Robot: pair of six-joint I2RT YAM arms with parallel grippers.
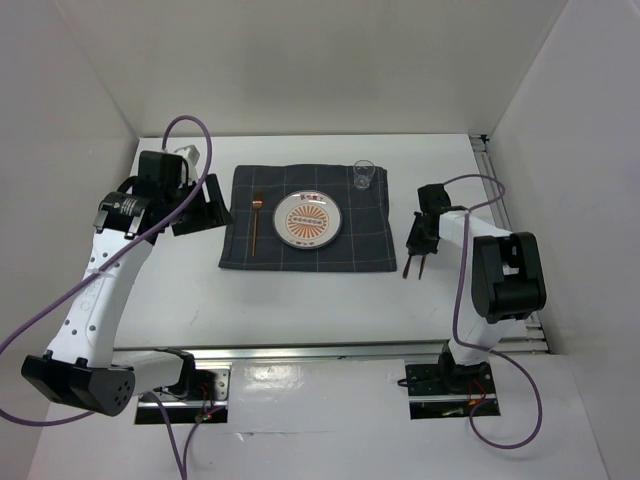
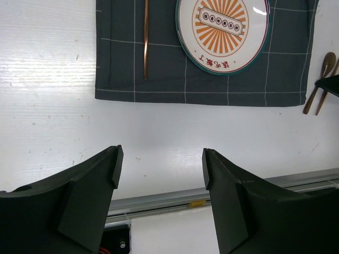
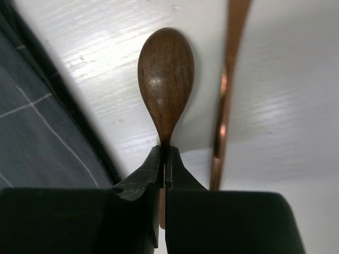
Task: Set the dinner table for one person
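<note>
The spoon (image 3: 166, 79) is being pinched at its narrow neck by the right hand (image 3: 164, 161), whose dark fingers are being pressed together on it just behind the bowl. It is being held at 3 o'clock of the dark grey checked cloth (image 1: 300, 255), just off the cloth's edge. Whether it is touching the white surface (image 1: 330, 300) cannot be told. That surface is carrying everything, with a metal rail along its 6 o'clock edge. The left hand (image 2: 161, 164) is being held spread and empty at 9 o'clock of the cloth.

The step in hand is judged to be the laying of the spoon beside the plate (image 1: 308, 218). It is being done well if the spoon is lowered flat and lined up parallel with the fork (image 1: 257, 225) lying at the plate's 9 o'clock. It should also be held clear of the slim copper utensil (image 3: 225, 95) just beside it. Because so thin a neck is being gripped, swivelling is a risk, so release is best delayed until the bowl is resting.

- **Spoon:** the bowl is a smooth, glossy brown oval.
- **Copper utensil:** the handle is narrow and reflective.
- **Cloth:** it looks woven and matte, crossed by fine pale lines.
- **Plate:** it is round and glazed, with an orange sunburst and a teal rim.
- **Glass:** a small clear glass (image 1: 364, 175) is standing at the plate's 1 o'clock.
</note>
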